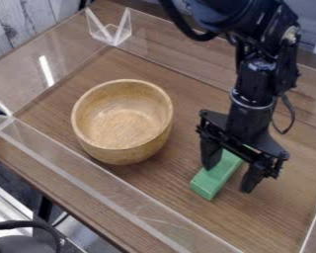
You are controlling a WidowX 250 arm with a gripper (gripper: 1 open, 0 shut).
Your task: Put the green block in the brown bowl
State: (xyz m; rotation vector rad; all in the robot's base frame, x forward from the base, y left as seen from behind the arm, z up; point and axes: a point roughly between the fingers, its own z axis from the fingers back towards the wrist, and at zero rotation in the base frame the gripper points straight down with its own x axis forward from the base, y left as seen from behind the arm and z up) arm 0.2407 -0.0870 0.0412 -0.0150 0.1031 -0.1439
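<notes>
Your gripper (240,166) points straight down over the tabletop with its black jaws spread wide, one finger (211,156) on the bowl side of the green block (216,179) and the other on the far side, toward the right edge of the view. You can see the block's upper end sitting between those fingers, while its lower end sticks out toward the camera. Whether the fingers touch the block's faces cannot be told from this angle; the jaws are not clamped on it.

You are looking at a small bright green bar with flat faces and square edges, lying flat on the wood-grain table (147,188). To its left, well apart from it, sits the brown bowl (122,121): round, thick-walled, light wood with visible grain inside, and nothing in it. Clear acrylic walls (68,173) fence the work area, catching some glare along the near and left edges. Your arm (260,69) is matte black, rising to the top right.
</notes>
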